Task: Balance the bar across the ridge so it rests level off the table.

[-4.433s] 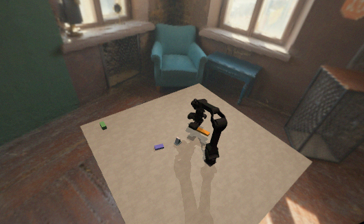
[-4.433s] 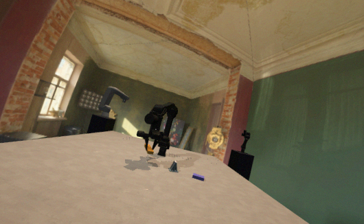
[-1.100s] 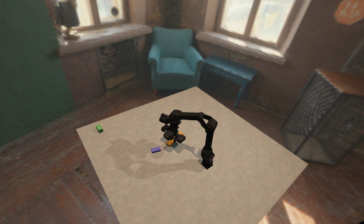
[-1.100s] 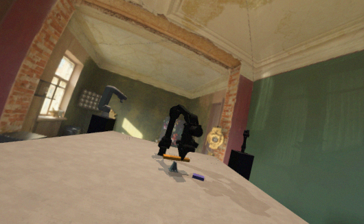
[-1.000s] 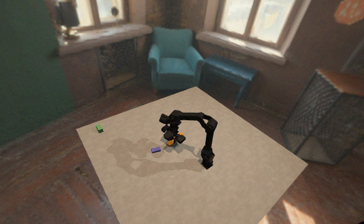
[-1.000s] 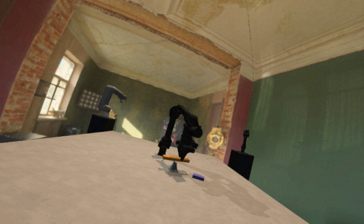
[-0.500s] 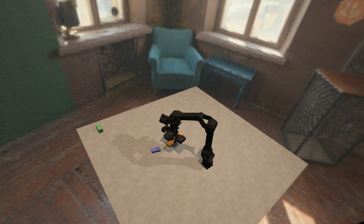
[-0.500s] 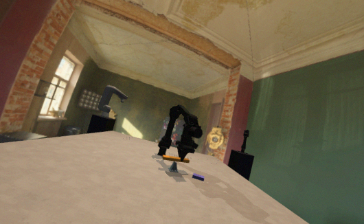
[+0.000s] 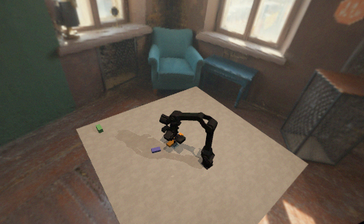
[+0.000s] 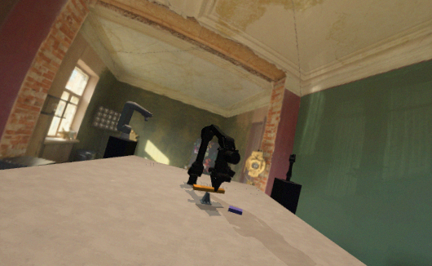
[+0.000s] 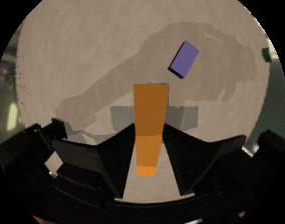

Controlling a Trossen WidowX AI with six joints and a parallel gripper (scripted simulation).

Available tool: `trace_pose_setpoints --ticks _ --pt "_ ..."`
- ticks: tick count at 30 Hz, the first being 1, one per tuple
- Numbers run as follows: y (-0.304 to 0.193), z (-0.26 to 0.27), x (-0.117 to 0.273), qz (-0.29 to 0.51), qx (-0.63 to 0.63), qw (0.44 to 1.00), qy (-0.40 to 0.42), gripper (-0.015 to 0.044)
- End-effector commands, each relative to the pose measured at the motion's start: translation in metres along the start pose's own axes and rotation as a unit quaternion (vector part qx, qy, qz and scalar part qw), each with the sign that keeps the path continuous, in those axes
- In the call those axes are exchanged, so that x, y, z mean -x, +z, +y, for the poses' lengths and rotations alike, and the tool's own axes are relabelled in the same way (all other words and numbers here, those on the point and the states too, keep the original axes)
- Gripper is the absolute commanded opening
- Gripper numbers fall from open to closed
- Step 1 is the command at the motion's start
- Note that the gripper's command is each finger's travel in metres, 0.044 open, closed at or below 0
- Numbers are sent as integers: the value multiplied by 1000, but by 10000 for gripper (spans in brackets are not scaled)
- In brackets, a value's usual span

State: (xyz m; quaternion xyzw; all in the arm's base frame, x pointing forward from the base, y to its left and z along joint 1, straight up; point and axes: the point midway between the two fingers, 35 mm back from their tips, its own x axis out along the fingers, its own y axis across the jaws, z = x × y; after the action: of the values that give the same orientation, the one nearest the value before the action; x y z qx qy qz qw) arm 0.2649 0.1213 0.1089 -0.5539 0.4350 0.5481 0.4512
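Note:
The orange bar is held up off the table and looks about level. My gripper points down and is shut on the bar, with one finger on each long side. The grey ridge stands on the table right under the bar. In the exterior view its top is very near the bar's underside; I cannot tell whether they touch. In the wrist view the bar hides only the middle of the ridge.
A purple block lies on the table close to the ridge, beyond the bar's far end in the wrist view. A green block lies near the table's left corner in the top view. The arm's shadow crosses the table.

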Motion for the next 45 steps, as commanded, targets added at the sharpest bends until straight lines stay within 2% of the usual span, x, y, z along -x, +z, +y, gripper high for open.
trace_pose_setpoints --ticks 1,45 --pt "0 0 0 1 2 1000 -1 0" --pt "-1 0 -4 1 2 1000 -1 0"
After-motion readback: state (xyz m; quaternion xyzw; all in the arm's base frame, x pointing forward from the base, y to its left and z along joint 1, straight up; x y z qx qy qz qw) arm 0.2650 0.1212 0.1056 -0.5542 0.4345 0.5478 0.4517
